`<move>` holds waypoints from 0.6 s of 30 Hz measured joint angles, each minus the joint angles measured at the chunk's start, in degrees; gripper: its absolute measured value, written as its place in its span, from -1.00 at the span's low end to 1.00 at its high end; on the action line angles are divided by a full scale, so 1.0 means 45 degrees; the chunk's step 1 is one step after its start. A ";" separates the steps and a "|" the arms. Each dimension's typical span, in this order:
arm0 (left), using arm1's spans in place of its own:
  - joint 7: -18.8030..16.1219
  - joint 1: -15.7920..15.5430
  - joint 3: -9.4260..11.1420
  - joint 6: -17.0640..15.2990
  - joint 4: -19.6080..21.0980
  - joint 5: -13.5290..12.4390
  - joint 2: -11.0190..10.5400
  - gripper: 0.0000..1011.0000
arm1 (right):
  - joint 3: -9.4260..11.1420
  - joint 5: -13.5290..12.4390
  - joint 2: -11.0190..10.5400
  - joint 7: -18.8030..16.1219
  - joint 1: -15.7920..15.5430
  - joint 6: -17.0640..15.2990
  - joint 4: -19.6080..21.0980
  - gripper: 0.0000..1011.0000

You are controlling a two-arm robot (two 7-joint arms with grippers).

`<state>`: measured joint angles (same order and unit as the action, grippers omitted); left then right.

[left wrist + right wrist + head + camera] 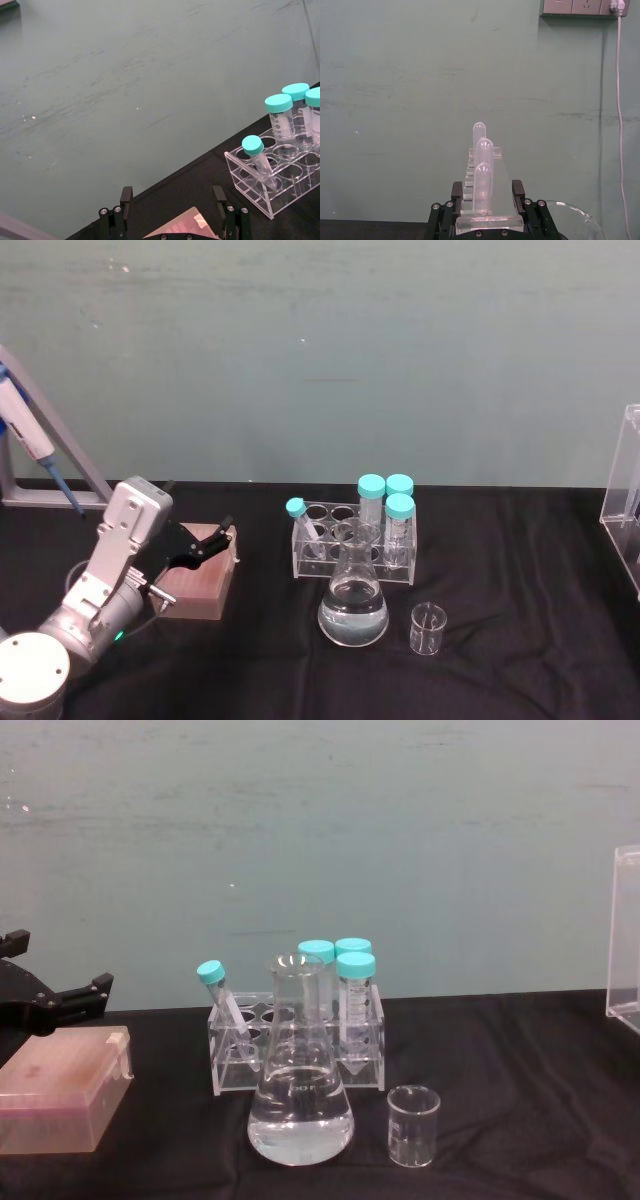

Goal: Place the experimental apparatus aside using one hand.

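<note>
Right gripper [488, 186] pinches the acrylic stand [485, 172] low at its base, likely so the long tubes [479, 132] ride upright when set aside; flask [353, 612] and beaker [428, 628] sit well to its left, left gripper [218, 538] idling wide over a pink box [195, 585].

The silver left arm [105, 570] rose from the lower left and bent forward. Its left gripper [222, 535] pointed ahead with jaws spread wide. The right gripper [488, 192] sat level, jaws clamped against the sides of the acrylic stand [483, 200].
</note>
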<state>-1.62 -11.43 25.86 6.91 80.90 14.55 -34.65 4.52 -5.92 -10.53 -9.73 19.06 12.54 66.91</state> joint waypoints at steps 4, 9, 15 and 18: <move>-0.0001 0.0000 0.0000 0.0000 0.0000 0.0001 0.0000 0.98 | 0.0001 -0.0004 0.0017 0.0005 0.0019 0.0005 -0.0040 0.18; 0.0000 -0.0001 0.0000 0.0000 0.0001 0.0000 0.0000 0.98 | -0.0004 -0.0003 0.0030 0.0011 0.0057 0.0010 -0.0097 0.18; 0.0001 0.0000 0.0000 0.0000 0.0000 0.0001 0.0000 0.98 | 0.0000 -0.0003 0.0027 0.0032 0.0072 0.0006 -0.0140 0.18; 0.0001 0.0000 0.0001 0.0001 0.0000 0.0001 0.0000 0.98 | 0.0012 0.0001 0.0024 0.0060 0.0075 -0.0008 -0.0163 0.19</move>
<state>-1.62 -11.43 25.86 6.91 80.90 14.55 -34.64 4.58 -5.92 -10.42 -9.46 19.40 12.50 66.17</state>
